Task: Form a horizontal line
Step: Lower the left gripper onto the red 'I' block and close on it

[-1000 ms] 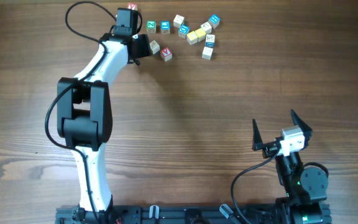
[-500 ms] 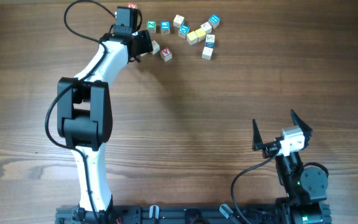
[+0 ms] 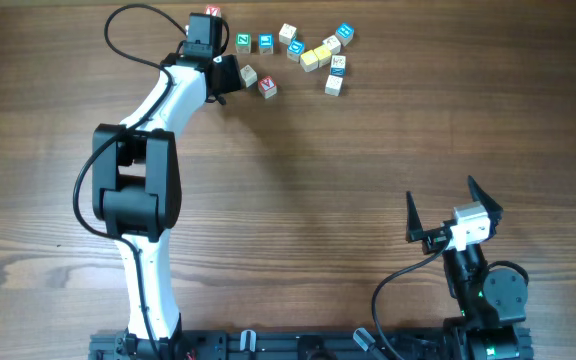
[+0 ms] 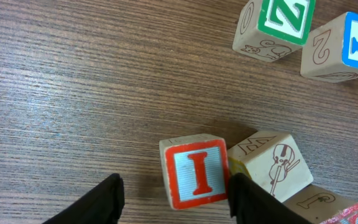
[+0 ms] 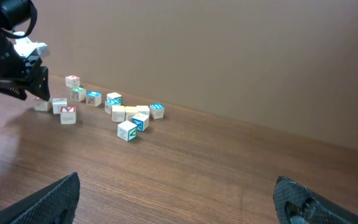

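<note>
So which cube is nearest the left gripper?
The red-framed I cube, lying between the left gripper's fingers; the violin cube beside it sits outside them.

Your row pieces lie scattered along the far side of the bench [image 3: 368,200], not aligned.

- Red I cube [image 4: 194,172]: leftmost. The face showing has a red frame and a pale blue field. The letter stands upright and the cube is slightly turned.
- Pale violin cube [image 4: 272,165]: touching the I cube's right edge, skewed. One face carries a violin drawing, another an M.
- Red V cube [image 3: 267,88]: just beside the violin cube, right of it and lower in the overhead view, making a short diagonal.
- Yellow cube [image 3: 310,61]: well to the right, plain top.
- White dark-marked cube [image 3: 338,65]: near the yellow one, further right.
</note>
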{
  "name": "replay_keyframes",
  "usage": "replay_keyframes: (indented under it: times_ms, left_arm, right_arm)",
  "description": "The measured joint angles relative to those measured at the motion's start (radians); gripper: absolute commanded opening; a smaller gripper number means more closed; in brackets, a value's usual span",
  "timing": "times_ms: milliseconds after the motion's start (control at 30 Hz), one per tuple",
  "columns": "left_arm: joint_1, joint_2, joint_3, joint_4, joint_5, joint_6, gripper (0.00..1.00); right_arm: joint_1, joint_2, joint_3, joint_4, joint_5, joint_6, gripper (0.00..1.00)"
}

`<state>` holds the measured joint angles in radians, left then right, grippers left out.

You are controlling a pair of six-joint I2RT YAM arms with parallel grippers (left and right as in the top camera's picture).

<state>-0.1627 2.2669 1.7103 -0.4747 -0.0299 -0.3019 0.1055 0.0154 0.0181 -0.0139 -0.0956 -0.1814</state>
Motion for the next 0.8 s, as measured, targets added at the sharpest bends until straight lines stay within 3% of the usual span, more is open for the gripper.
replay_keyframes:
  times_ms: [133, 267, 600, 800]
  left_arm:
    - [0.000, 0.000, 0.000, 0.008, 0.000, -0.003, 0.51]
    - [0.000, 0.000, 0.000, 0.052, -0.003, 0.000, 0.65]
    - [0.000, 0.008, 0.000, 0.066, -0.003, 0.000, 0.45]
    - [0.000, 0.014, 0.000, 0.031, -0.003, 0.000, 0.46]
  right_arm:
    - [0.000, 0.000, 0.000, 0.000, 0.000, 0.000, 1.00]
    - [0.000, 0.000, 0.000, 0.000, 0.000, 0.000, 1.00]
    - [0.000, 0.000, 0.000, 0.000, 0.000, 0.000, 1.00]
    - [0.000, 0.000, 0.000, 0.000, 0.000, 0.000, 1.00]
